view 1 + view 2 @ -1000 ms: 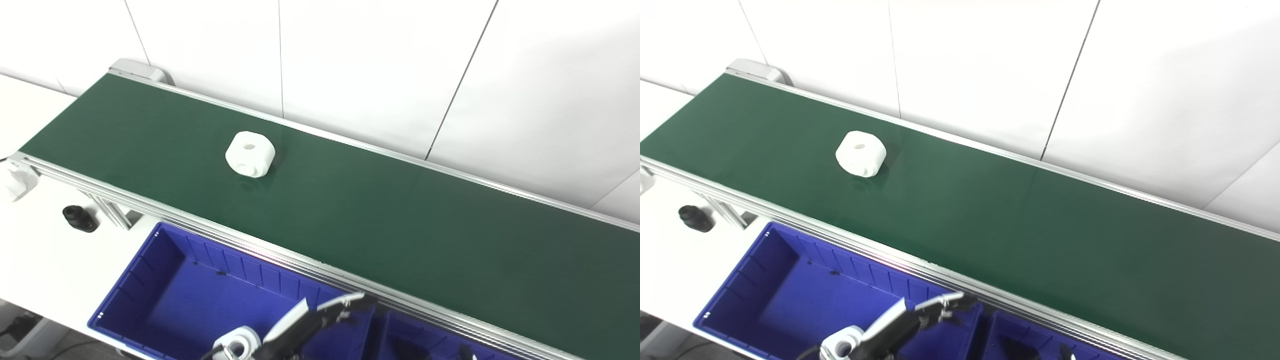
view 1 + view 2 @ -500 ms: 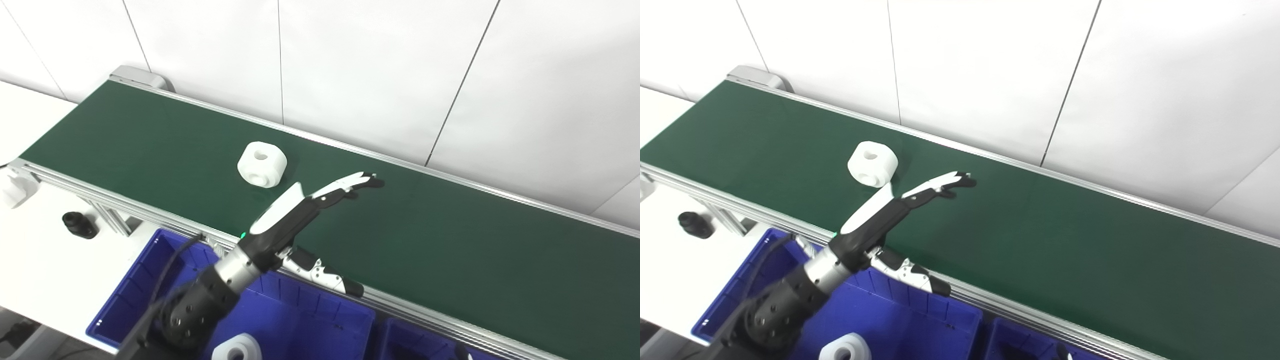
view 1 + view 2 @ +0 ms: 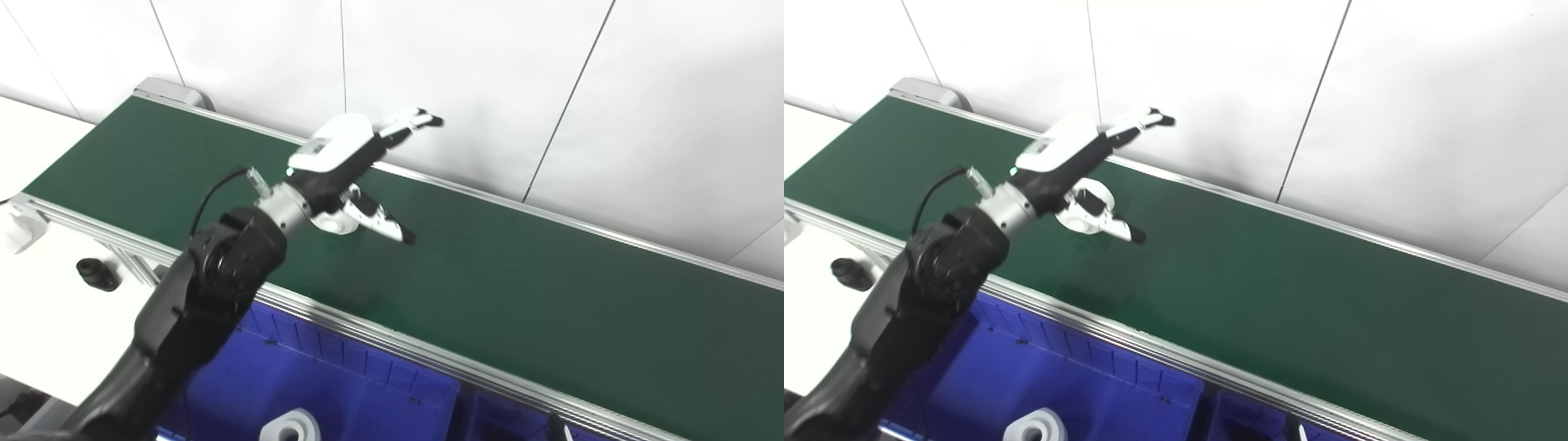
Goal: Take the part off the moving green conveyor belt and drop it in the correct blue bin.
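Left eye view: left hand (image 3: 352,168) has swung up over the green belt (image 3: 520,288), fingers spread wide around the white part (image 3: 1084,215) riding beneath it, poised to grasp, not yet closed.

Both head cameras look down across the conveyor belt (image 3: 551,294).

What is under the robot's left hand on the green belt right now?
A white part lies on the belt under the open left hand. Only its lower edge and part of its top show; the palm and thumb hide the rest.
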Tool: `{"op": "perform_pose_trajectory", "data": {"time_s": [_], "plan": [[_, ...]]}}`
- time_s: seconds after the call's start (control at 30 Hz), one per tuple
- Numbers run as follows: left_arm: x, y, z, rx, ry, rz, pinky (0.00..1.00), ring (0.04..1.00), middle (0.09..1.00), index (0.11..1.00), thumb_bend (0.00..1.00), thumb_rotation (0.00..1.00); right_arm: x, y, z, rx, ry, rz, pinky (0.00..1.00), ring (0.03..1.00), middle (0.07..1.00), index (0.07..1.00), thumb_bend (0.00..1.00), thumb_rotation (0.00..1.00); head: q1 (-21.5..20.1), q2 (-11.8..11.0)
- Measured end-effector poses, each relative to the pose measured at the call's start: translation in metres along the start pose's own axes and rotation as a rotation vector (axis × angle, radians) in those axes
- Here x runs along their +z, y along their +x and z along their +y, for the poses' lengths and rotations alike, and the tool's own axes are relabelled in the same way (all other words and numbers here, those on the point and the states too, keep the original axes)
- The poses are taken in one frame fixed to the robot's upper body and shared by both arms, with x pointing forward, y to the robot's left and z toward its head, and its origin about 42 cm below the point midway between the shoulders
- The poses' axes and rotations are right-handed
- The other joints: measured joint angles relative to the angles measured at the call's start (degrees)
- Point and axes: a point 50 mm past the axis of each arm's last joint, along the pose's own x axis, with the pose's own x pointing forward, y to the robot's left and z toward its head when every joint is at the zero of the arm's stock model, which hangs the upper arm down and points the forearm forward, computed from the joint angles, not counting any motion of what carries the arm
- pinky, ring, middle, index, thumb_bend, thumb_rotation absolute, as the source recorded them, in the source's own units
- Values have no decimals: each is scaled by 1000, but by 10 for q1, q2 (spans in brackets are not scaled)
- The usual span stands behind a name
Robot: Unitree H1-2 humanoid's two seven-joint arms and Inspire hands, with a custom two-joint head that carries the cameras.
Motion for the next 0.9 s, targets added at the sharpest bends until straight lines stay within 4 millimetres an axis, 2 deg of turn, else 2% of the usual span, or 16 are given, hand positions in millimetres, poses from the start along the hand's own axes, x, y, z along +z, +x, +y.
{"op": "perform_pose_trajectory", "data": {"time_s": [0.07, 0.23, 0.33, 0.47, 0.57, 0.8, 0.9], "plan": [[-13, 9, 0, -15, 27, 47, 934, 950, 969, 895, 805, 107, 0, 1, 0, -1, -1, -1, 1000, 1000, 1000, 1000, 855, 454, 0, -2], [-43, 37, -4, -64, 161, 154, 939, 953, 967, 892, 840, 124, -3, 4, 2, 3, 1, 3, 1000, 1000, 1000, 1000, 853, 453, 0, -4], [-59, 49, -9, -91, 225, 201, 968, 972, 981, 883, 872, 81, -3, 5, 1, -6, -1, 4, 1000, 1000, 1000, 1000, 855, 454, -3, -4], [-82, 58, -28, -158, 265, 262, 997, 990, 991, 885, 899, 78, -3, 5, 1, -12, -8, 4, 1000, 1000, 1000, 1000, 859, 464, -2, -4], [-84, 62, -32, -156, 277, 249, 1000, 997, 992, 883, 920, 131, -4, 4, 1, -16, -9, 6, 1000, 1000, 1000, 1000, 851, 473, 0, -4], [-83, 65, -40, -168, 252, 209, 1000, 1000, 998, 882, 950, 77, -4, 5, -2, -17, -19, 3, 994, 1000, 1000, 1000, 849, 471, 0, -2], [-81, 66, -42, -212, 204, 212, 1000, 1000, 1000, 892, 980, 95, -4, 5, -2, -22, -23, 3, 984, 996, 1000, 1000, 849, 480, 1, -2]]}}
